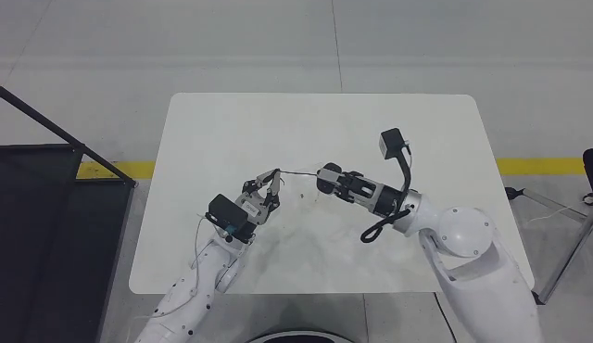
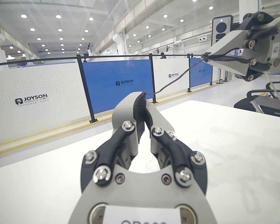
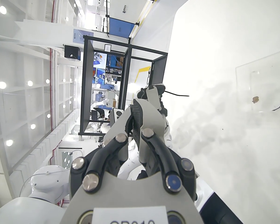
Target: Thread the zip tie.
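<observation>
Spanning midair: zip tie (image 2: 175,81) | ends clamped in left pincer (image 2: 143,96), right pincer (image 2: 206,55)

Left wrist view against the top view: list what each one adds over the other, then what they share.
Left wrist view adds: the ribbed pads of the left end effector pressed together on the zip tie, the tie's sagging curve, and blue and white fence panels behind.
Top view adds: the table's whole outline with rounded corners, plus the left arm and right arm.
Shared: the tie spanning from the left to the right end effector, both shut on it, above the white table.
</observation>
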